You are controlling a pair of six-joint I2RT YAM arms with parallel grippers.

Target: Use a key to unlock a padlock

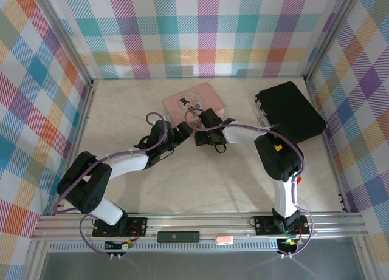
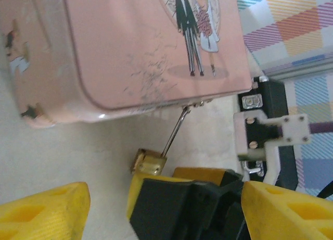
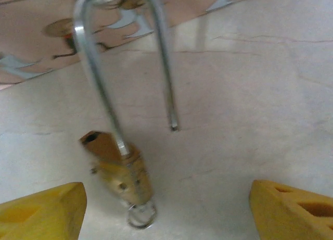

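Observation:
The small brass padlock lies on the table in front of the pink tin. Its silvery shackle is sprung open: one leg sits in the body and the other ends free above the table. The loop is threaded through the tin's clasp. A silvery key ring sticks out under the body, and the key's blade is hidden. My right gripper is open, its yellow fingers far apart on either side of the padlock and touching nothing. My left gripper is open too, just to the left of the right one, with the padlock just beyond.
A black case lies at the back right, close to the right arm's elbow. Checked walls and metal posts close in the table on three sides. Both grippers meet just in front of the pink tin.

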